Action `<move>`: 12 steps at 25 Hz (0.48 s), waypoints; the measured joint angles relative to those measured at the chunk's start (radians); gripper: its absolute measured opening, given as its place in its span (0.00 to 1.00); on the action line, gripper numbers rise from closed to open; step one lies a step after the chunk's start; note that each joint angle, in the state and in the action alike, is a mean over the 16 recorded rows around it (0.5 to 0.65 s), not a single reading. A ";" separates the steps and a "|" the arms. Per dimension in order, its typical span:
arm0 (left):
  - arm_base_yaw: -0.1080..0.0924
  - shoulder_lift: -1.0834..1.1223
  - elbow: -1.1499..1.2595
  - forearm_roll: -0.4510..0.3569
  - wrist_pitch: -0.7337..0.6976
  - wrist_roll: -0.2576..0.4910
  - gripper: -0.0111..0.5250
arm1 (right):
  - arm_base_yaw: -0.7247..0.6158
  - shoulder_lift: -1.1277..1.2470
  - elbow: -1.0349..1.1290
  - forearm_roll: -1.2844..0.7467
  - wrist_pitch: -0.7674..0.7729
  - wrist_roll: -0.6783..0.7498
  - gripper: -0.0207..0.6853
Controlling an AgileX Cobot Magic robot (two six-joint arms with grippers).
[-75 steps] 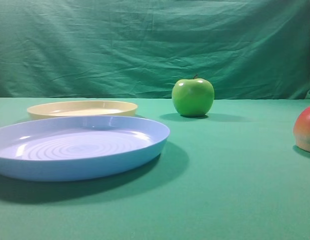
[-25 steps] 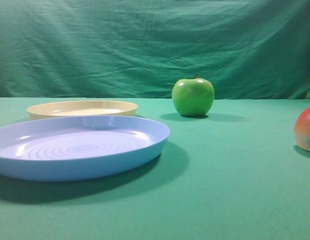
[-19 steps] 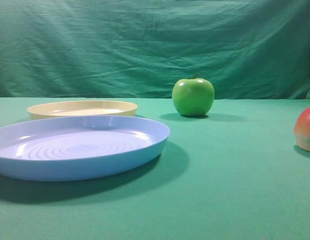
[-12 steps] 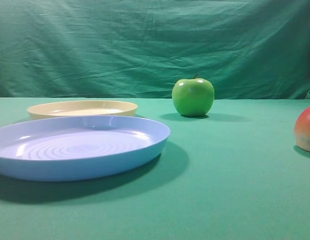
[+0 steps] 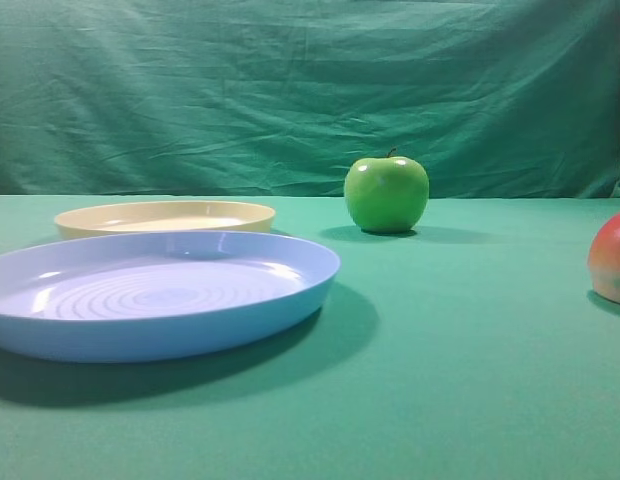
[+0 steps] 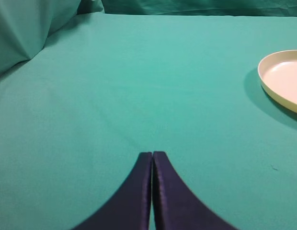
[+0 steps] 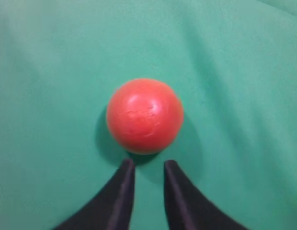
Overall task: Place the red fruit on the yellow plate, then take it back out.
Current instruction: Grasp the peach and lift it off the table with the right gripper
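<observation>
Red fruit (image 7: 144, 115): round, smooth, on wrinkled green cloth (image 7: 52, 72).

From my station the table (image 5: 470, 400) reads as covered in matt green cloth, smooth and flat across most of it, with soft folds near its far left corner in the left wrist view. The backdrop (image 5: 290, 90) behind its far edge is the same sort of cloth, creased and wrinkled. The blue plate (image 5: 290, 300) looks like smooth plastic with a soft sheen and moulded rings. The yellow plate (image 6: 268, 81) seems plastic too, satin and even. The green apple (image 5: 386, 195) is very glossy, with bright highlights. The red fruit (image 7: 144, 115) is smooth with a duller shine. I see dark, matt fingers (image 7: 120, 196) on both grippers, likely plastic.
</observation>
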 joint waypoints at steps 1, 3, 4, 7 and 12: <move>0.000 0.000 0.000 0.000 0.000 0.000 0.02 | 0.001 0.026 0.000 -0.001 -0.016 0.000 0.53; 0.000 0.000 0.000 0.000 0.000 0.000 0.02 | 0.002 0.076 -0.001 -0.001 -0.048 0.001 0.64; 0.000 0.000 0.000 0.000 0.000 0.000 0.02 | 0.002 0.100 -0.002 0.000 -0.063 0.000 0.70; 0.000 0.000 0.000 0.000 0.000 0.000 0.02 | 0.002 0.169 -0.003 0.004 -0.105 0.000 0.85; 0.000 0.000 0.000 0.000 0.000 0.000 0.02 | 0.002 0.266 -0.005 0.011 -0.166 0.000 0.91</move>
